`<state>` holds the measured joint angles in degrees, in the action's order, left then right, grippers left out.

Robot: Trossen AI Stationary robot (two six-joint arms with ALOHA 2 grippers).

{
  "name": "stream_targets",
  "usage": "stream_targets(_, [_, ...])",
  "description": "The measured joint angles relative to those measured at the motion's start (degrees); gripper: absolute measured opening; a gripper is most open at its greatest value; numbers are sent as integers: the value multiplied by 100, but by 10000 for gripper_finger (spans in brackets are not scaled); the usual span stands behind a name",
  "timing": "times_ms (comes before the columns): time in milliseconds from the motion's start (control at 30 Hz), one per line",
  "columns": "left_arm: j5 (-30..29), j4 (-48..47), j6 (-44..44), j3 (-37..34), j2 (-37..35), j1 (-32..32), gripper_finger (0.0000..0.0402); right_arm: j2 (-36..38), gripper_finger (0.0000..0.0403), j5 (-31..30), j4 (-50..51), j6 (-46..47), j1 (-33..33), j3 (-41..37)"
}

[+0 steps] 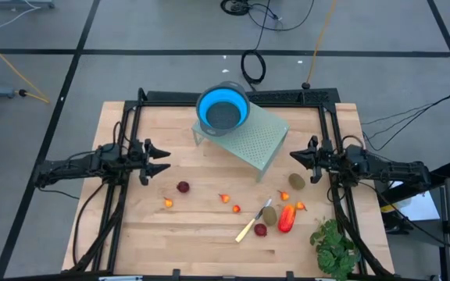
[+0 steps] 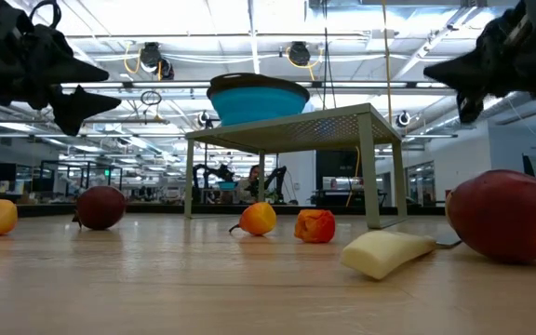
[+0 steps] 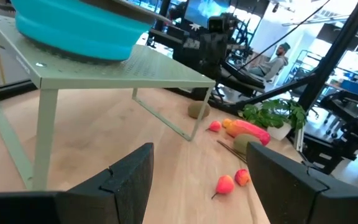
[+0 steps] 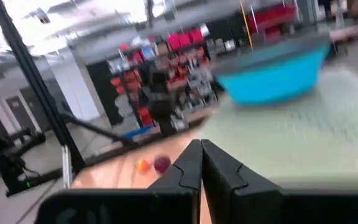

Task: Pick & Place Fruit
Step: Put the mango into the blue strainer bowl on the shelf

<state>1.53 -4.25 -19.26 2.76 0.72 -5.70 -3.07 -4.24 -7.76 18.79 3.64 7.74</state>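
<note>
Left gripper [image 1: 165,158]: left of frame, jaws wide, empty.
Right gripper [image 1: 294,156]: right, closed, empty.
Fruit [image 1: 287,218]: lower centre; one brownish oval [image 1: 269,214] possibly partly hidden by the knife [image 1: 251,222].

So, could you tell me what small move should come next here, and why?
Probably keep moving the right pincer toward the brownish oval fruit: it hovers shut above the table, holding nothing, with that fruit nearest it. The left pincer is open and empty.

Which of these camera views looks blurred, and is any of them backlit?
The right wrist view is smeared: the blue bowl and the pale green rack lack crisp edges. The low view is backlit by ceiling lights, leaving both grippers as dark silhouettes. The high and left wrist views are evenly lit and sharp.
</note>
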Motion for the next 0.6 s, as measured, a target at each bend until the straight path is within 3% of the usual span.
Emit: stream_targets(600, [-3, -13, -54, 2, 1, 1, 257, -1824, 0, 1166, 230, -646, 0, 1454])
